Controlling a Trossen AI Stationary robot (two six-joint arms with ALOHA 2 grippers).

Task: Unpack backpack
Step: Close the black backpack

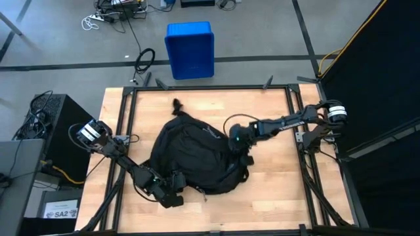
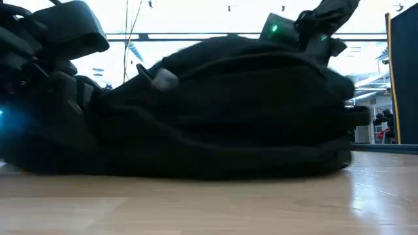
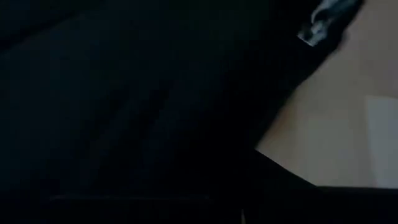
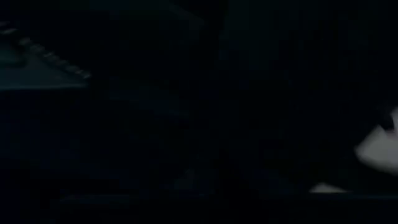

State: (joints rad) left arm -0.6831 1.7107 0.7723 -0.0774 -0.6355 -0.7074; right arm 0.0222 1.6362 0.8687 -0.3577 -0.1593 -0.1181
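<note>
The black backpack (image 1: 197, 160) lies flat on the middle of the wooden table, with its top loop (image 1: 176, 105) toward the far edge. In the low view the backpack (image 2: 228, 111) fills the picture, with a grey zipper pull (image 2: 164, 78) on its upper side. My left gripper (image 1: 174, 196) is at the backpack's near left edge, and its wrist view shows black cloth (image 3: 124, 93), a grey pull (image 3: 317, 28) and bare table. My right gripper (image 1: 236, 143) is shut and sits over the backpack's right side, pointing steeply down. My right gripper is down at the cloth on the backpack's right side (image 1: 231, 152), coming from above and from the table's right. The black cloth and the gripper's own body hide its tips, so I cannot tell whether it touches or holds anything.
A blue plastic bin (image 1: 189, 49) stands on the floor beyond the table's far edge. Black frame rails (image 1: 125, 131) run along the table's sides. Bare wood (image 1: 282, 190) shows to the right of and in front of the backpack.
</note>
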